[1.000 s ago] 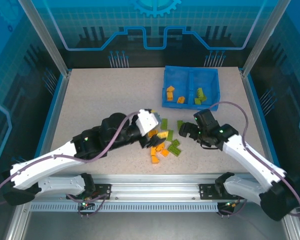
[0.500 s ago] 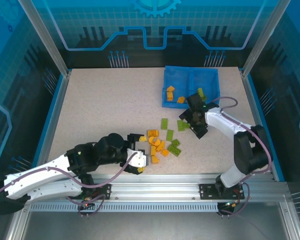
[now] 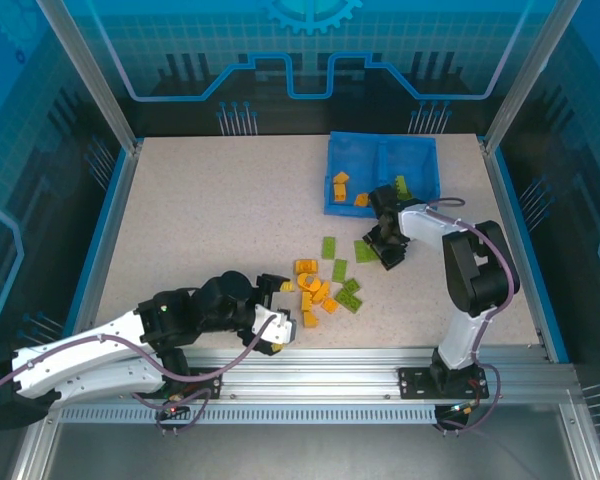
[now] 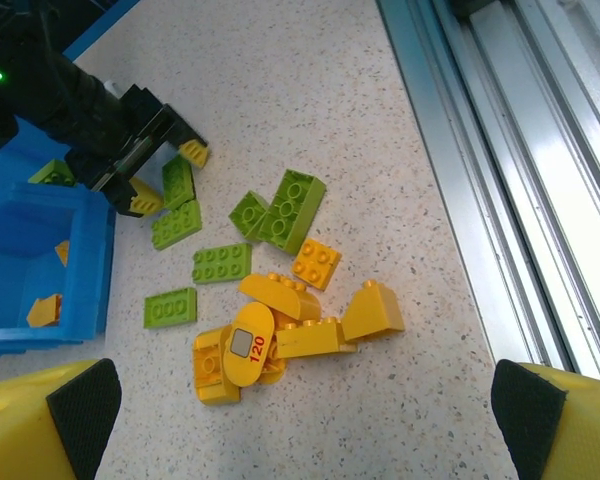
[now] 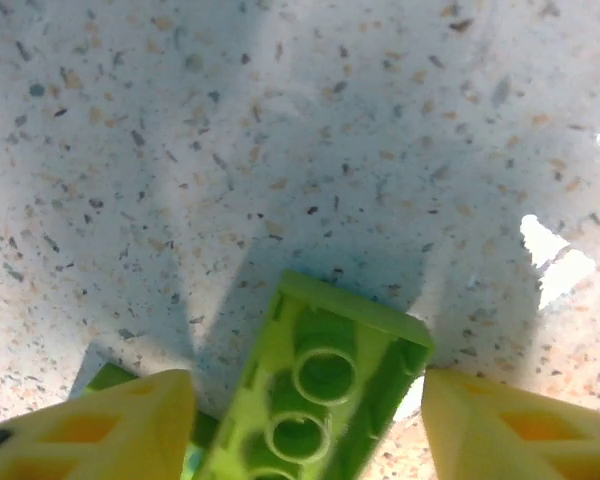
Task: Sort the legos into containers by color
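Loose legos lie mid-table: an orange pile (image 3: 313,292) (image 4: 280,330) and lime-green bricks (image 3: 341,270) (image 4: 291,207) beside it. The blue tray (image 3: 360,150) (image 4: 30,225) holds orange bricks (image 3: 341,187) in its left compartment and green ones (image 3: 402,189) in its right. My left gripper (image 3: 286,314) (image 4: 310,440) stands open just left of the orange pile, nothing between its yellow fingertips (image 4: 80,420). My right gripper (image 3: 380,248) (image 5: 305,430) is low over the table in front of the tray, open, straddling an upside-down green brick (image 5: 330,385).
The metal rail (image 4: 540,170) at the table's near edge runs close behind the left gripper. The right gripper's black body (image 4: 130,150) is just in front of the tray's near wall. Bare tabletop (image 3: 210,200) spreads to the left.
My left gripper pulled back from the pile toward the near edge, then held. My right gripper turned and came down over a green brick.
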You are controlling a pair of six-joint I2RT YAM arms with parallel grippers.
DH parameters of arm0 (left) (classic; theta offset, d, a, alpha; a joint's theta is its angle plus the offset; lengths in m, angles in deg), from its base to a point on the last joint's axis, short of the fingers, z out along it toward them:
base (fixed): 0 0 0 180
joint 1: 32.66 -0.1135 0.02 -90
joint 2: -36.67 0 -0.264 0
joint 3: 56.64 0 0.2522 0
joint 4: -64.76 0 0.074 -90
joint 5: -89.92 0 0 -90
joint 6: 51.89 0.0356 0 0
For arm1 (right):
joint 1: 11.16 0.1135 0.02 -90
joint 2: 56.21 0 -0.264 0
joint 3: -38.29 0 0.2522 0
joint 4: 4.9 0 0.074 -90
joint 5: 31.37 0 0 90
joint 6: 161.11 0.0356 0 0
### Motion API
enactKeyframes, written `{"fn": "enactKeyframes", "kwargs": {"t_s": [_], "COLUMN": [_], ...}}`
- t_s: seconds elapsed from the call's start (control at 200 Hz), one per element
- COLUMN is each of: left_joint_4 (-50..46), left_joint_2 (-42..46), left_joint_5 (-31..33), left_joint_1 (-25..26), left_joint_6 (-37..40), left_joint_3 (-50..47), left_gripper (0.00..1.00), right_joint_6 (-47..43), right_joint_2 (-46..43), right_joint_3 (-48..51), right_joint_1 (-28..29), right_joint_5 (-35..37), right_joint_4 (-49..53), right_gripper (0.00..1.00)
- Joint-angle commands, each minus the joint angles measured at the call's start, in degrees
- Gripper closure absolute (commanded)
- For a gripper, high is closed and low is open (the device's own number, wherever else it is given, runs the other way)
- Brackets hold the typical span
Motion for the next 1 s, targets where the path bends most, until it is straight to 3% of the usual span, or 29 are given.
{"fn": "enactKeyframes", "kwargs": {"t_s": [0.0, 0.14, 0.295, 0.395, 0.535, 0.625, 0.72, 0.91, 0.995], "left_joint_4": [0.07, 0.63, 2.68, 5.47, 7.47, 7.30, 6.70, 6.50, 6.47], "left_joint_2": [1.17, 1.41, 3.11, 5.17, 6.98, 6.67, 6.23, 5.92, 5.92], "left_joint_5": [-2.84, -2.91, -3.51, -3.72, -3.87, -4.09, -3.75, -3.91, -4.00], "left_joint_1": [0.21, 0.23, 0.19, 0.12, -0.66, -1.11, -1.11, -1.12, -1.10], "left_joint_6": [2.34, 2.40, 1.40, 0.42, -0.15, -0.34, -0.30, -0.15, -0.20], "left_joint_3": [-1.22, -1.42, -1.75, -2.46, -2.82, -2.69, -2.56, -2.28, -2.40], "left_gripper": [0.01, 0.01, 0.01, 0.01, 0.01, 0.01, 0.01, 0.01, 0.01], "right_joint_6": [1.44, -0.03, -8.94, -19.53, -44.05, -58.58, -67.79, -71.23, -70.95], "right_joint_2": [-1.13, -6.68, -17.52, -26.05, -32.27, -29.62, -22.74, -3.26, 3.14], "right_joint_3": [1.95, 5.68, 8.81, 8.70, 6.36, 0.87, -5.84, -23.04, -28.47], "right_joint_1": [-0.98, -1.58, -1.50, -0.29, -0.62, -2.94, -5.68, -9.51, -10.37], "right_joint_5": [1.82, 4.36, 7.83, 14.58, 19.87, 17.00, 12.45, 11.11, 7.22], "right_joint_4": [0.61, 0.26, -1.38, -1.35, -7.16, -8.01, -8.33, -2.22, -1.15], "right_gripper": [0.54, 0.65, 0.67, 0.66, 0.66, 0.65, 0.64, 0.63, 0.63]}}
